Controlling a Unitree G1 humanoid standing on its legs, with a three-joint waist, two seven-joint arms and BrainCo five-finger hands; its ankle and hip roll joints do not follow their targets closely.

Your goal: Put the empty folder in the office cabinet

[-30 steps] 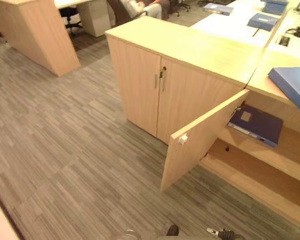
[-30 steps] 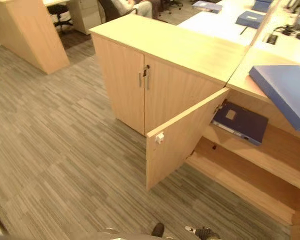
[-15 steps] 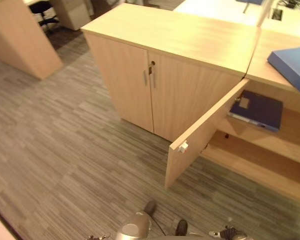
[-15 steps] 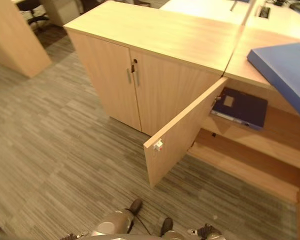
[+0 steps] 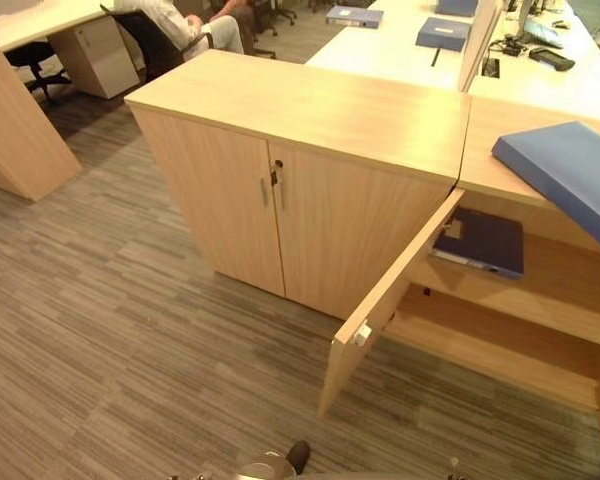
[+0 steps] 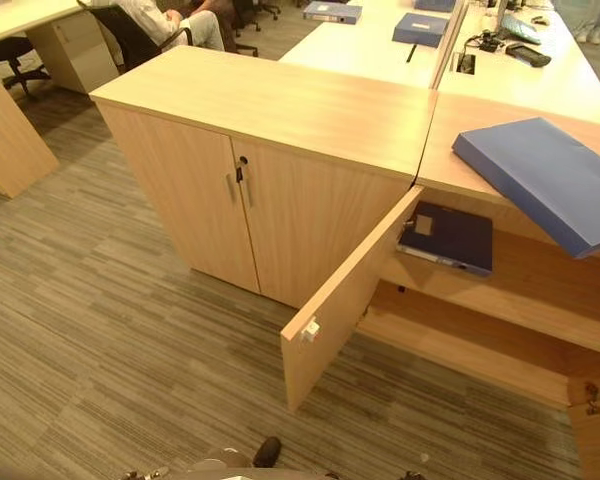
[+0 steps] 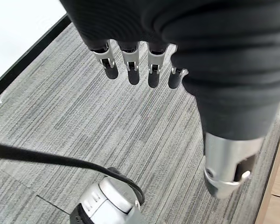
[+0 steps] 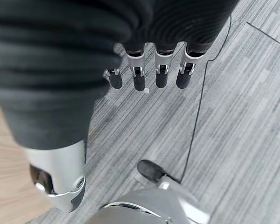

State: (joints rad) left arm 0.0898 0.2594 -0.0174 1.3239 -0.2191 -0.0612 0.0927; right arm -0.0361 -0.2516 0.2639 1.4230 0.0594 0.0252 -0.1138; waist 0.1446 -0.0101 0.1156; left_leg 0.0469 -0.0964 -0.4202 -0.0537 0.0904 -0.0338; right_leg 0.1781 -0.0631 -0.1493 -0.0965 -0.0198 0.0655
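Observation:
A large blue folder (image 5: 570, 178) lies flat on the top of the open cabinet (image 6: 450, 140), at the right, its corner jutting past the front edge. A darker blue folder (image 5: 480, 243) lies on the upper shelf inside. The cabinet door (image 5: 388, 298) swings out towards me, with a small white latch on its edge. My left hand (image 7: 133, 70) hangs over the carpet with relaxed fingers and holds nothing. My right hand (image 8: 161, 71) hangs the same way over the carpet, with nothing in it.
A closed two-door cabinet (image 5: 280, 205) stands left of the open one. The lower shelf (image 5: 500, 350) is bare. Desks behind carry more folders (image 6: 418, 27). A person sits in a chair (image 5: 170, 22) at the far left. Grey carpet stretches in front.
The whole picture has shifted as the camera moved, so more of the desks behind shows. The folders, the door and the cabinets stay as they were.

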